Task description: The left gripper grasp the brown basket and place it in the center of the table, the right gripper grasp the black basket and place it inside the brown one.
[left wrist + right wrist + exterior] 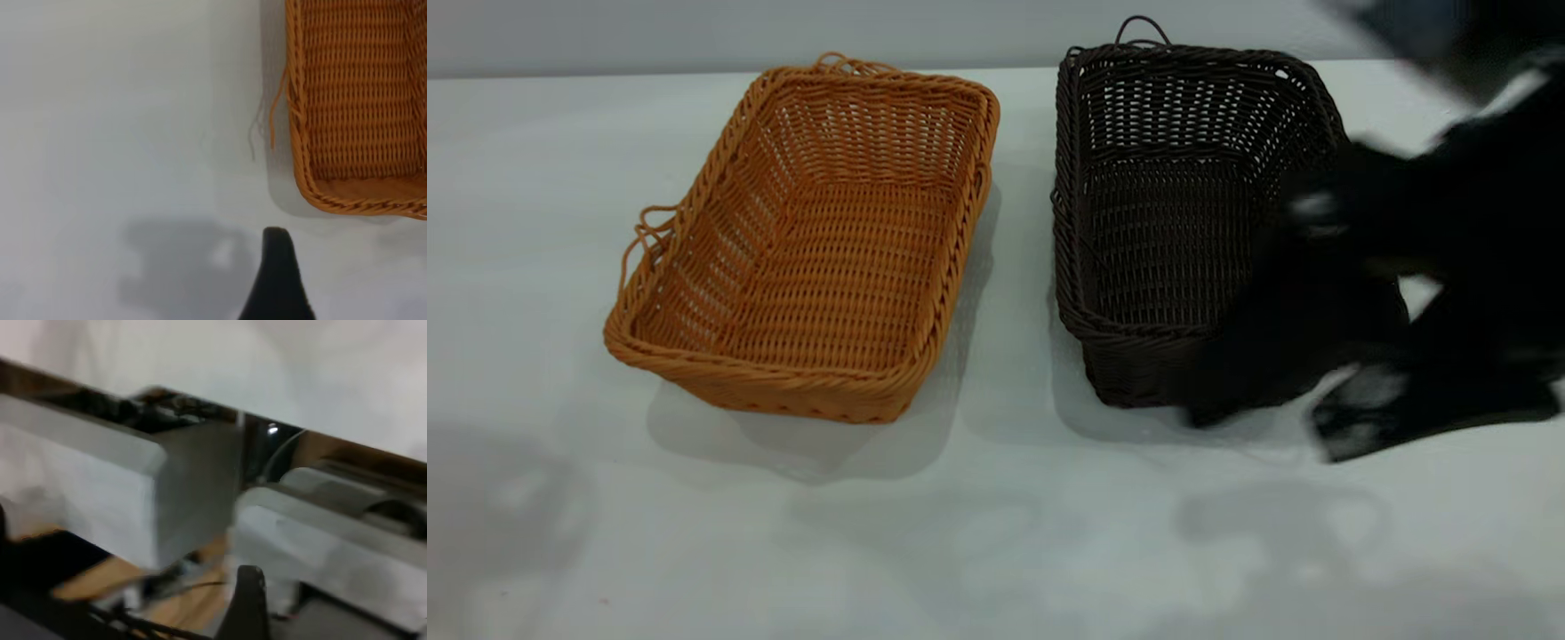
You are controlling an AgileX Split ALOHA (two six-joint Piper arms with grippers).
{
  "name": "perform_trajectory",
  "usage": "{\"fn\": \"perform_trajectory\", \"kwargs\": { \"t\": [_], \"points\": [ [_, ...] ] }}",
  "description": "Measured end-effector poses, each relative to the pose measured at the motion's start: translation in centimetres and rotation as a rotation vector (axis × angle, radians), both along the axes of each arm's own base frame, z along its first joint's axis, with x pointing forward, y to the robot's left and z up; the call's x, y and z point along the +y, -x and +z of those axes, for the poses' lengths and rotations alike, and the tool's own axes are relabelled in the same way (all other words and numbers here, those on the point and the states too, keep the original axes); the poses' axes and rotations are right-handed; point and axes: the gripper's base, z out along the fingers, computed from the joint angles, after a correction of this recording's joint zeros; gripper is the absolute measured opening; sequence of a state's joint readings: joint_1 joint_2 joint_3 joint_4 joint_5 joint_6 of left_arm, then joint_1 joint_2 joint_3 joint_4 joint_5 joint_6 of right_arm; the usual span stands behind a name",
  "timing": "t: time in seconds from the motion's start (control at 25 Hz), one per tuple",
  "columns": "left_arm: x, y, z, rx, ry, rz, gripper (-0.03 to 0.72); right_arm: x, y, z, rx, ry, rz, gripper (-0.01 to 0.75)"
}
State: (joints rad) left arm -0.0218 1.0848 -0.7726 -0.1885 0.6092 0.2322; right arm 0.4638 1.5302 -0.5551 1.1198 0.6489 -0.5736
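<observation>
Right gripper (pixel 1280 356) at black basket (pixel 1165 222).

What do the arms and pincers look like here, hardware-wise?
The right arm is all black, a bulky blurred mass with a few pale glints; no cables or markings can be made out. In its wrist view, one dark, blunt fingertip shows. In the left wrist view, the left pincer shows only one black, rounded, tapering fingertip.

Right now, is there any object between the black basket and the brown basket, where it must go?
Nothing visible. Only bare table separates the black basket from the brown basket, which is empty inside. The right gripper is blurred at the black basket's near right corner.
</observation>
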Motion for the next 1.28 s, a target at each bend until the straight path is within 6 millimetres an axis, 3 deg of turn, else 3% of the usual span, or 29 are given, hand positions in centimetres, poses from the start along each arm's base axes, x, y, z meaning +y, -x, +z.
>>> {"fn": "perform_trajectory", "kwargs": {
  "t": [0.12, 0.24, 0.44, 0.6, 0.96, 1.28],
  "points": [
    [0.0, -0.4, -0.3, 0.005, -0.003, -0.005, 0.518, 1.6, -2.2, -1.8, 0.136, -0.067, -0.178, 0.591],
    [0.0, -0.6, -0.2, -0.011, -0.004, -0.003, 0.518, 2.5, -4.0, -4.0, 0.297, -0.161, -0.461, 0.591],
    [0.0, -0.7, -0.1, -0.017, -0.004, -0.003, 0.518, 3.0, -6.1, -6.9, 0.457, -0.138, -0.73, 0.591],
    [0.0, -0.7, -0.1, -0.017, -0.004, -0.003, 0.518, 2.8, -7.4, -7.7, 0.478, -0.096, -0.894, 0.591],
    [0.0, -1.0, -0.5, -0.006, -0.004, -0.001, 0.518, 2.5, -8.3, -9.5, 0.486, 0.016, -1.206, 0.571],
    [-0.1, -4.2, -3.0, 0.11, -0.008, 0.0, 0.518, 2.9, -9.5, -12.0, 0.464, 0.084, -1.341, 0.517]
  ]
}}
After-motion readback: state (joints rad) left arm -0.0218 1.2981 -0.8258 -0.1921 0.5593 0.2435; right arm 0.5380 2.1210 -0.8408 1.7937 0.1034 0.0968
